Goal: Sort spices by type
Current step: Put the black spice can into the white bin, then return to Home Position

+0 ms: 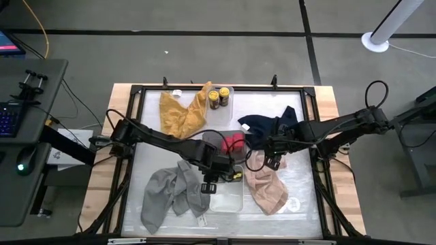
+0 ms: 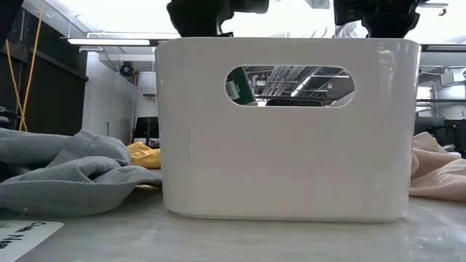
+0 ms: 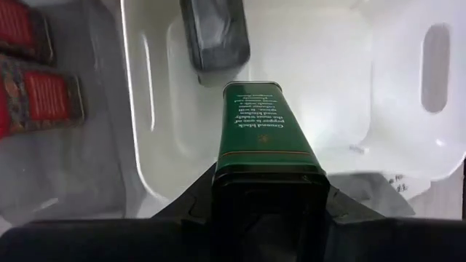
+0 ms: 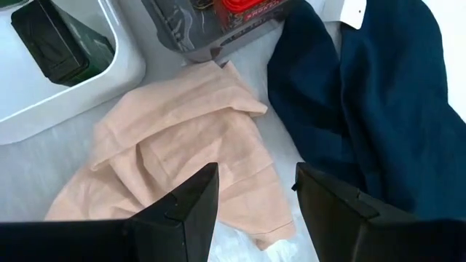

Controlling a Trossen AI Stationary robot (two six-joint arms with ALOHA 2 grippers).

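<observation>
Black and green, a flat spice tin (image 1: 230, 174) is showing from above at the tip of the left gripper (image 1: 219, 178), which is hovering over the near-middle of the table at the edge of a white bin (image 1: 227, 195). Two yellow-lidded jars (image 1: 219, 97) are sitting in a clear tray (image 1: 230, 90) at the far edge, and two red tins (image 1: 234, 141) are lying in a grey tray (image 1: 212, 139) beside the navy cloth (image 1: 269, 126). The right gripper (image 1: 274, 160) is waiting just right of centre, over the pink cloth (image 1: 267, 189).

At table height, the white bin is filling the picture, with both arms showing only as dark shapes above its rim; a green corner is peeking through the handle slot.

Past the left wrist, the fingers are pinching the flat tin by its near end, so its long axis is running straight ahead from the gripper, out over the bin's open cavity. A second black tin (image 3: 215, 30) is already lying inside against the far wall, roughly in line with the held one. So the drop spot seems to lie directly below and slightly ahead, and the left arm is plainly the nearer.

Past the right wrist, the fingers are spread with nothing between them, above pink and navy cloth.
</observation>
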